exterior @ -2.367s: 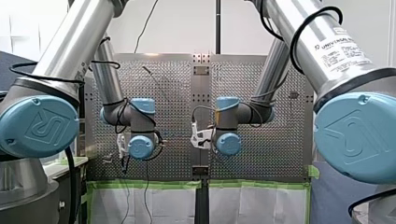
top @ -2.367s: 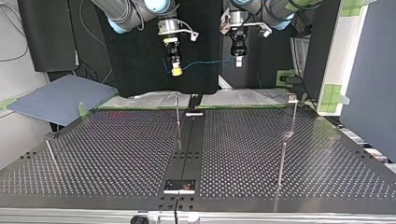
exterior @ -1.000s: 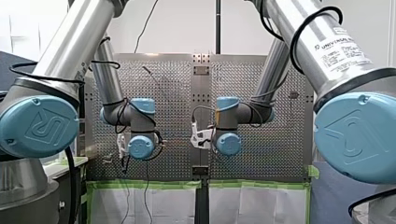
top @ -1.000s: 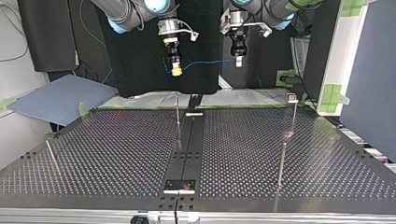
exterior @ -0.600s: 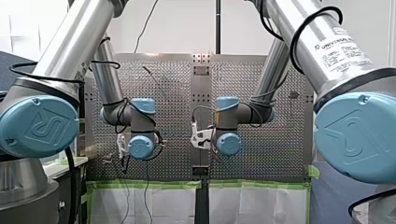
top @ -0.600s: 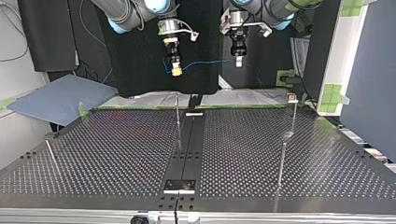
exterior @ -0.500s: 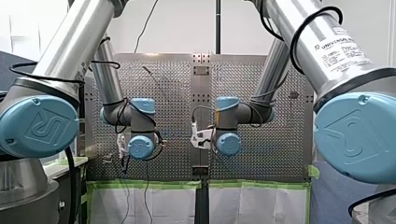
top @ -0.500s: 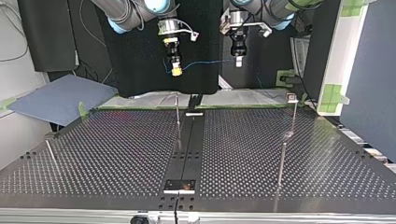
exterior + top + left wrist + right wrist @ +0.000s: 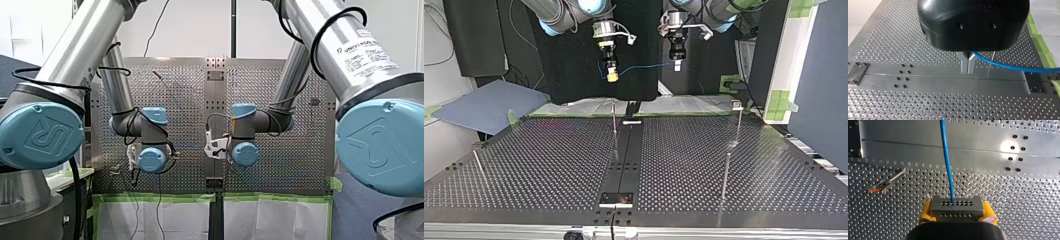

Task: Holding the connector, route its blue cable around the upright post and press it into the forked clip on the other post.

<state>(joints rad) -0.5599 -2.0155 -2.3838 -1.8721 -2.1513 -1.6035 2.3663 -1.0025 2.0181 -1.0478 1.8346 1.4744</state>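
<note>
In the top view my right gripper [image 9: 612,75], with yellow pads, hangs above the table's far edge. It is shut on the grey connector [image 9: 957,205], as the right wrist view shows. The blue cable [image 9: 646,67] runs level from there to my left gripper [image 9: 677,63]. The left gripper's metal fingers [image 9: 965,63] are shut on the blue cable [image 9: 1008,66]. Below, a thin upright post [image 9: 614,119] stands near the table's middle strip. A post with a small clip head [image 9: 736,104] stands at the top view's right. In the front view both grippers are hidden behind the wrists.
A taller plain post [image 9: 725,174] stands nearer the camera at the top view's right, and a leaning rod [image 9: 478,164] at its left. A dark centre strip [image 9: 624,160] splits the perforated table. A blue-grey pad [image 9: 489,105] lies off the table's far left corner.
My left arm has shifted a little: its wrist sits slightly lower in the front view and its gripper slightly to the left in the top view. The right arm has stayed still.
</note>
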